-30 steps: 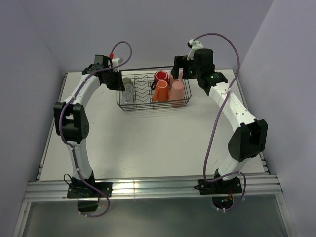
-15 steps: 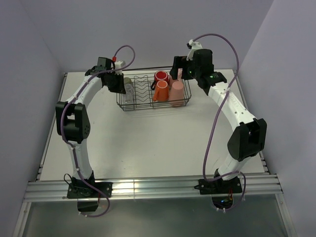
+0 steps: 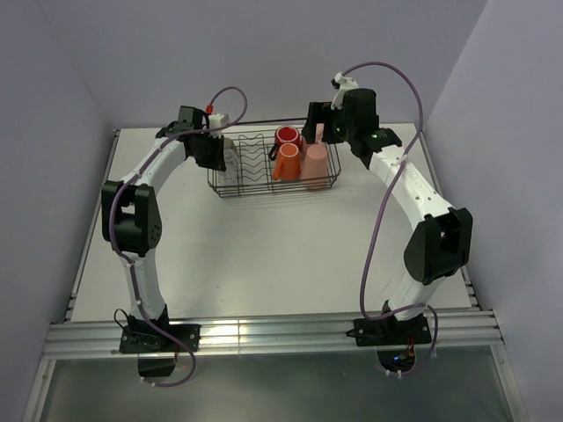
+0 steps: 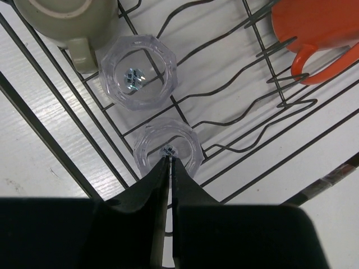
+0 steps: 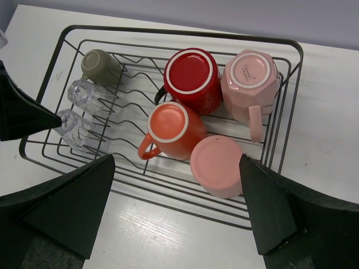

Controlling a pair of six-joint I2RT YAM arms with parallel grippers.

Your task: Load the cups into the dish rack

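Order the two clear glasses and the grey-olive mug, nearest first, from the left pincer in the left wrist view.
1. Clear glass, right at the left pincer.
2. Second clear glass, up and left.
3. Grey-olive mug, top left corner.

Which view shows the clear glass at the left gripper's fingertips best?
Left wrist: the near clear glass fills mid-frame, faceted rim and labelled base sharp, the left gripper closed on its near wall. Right wrist shows it small at the dish rack's left end; top external barely shows it beside the arm.
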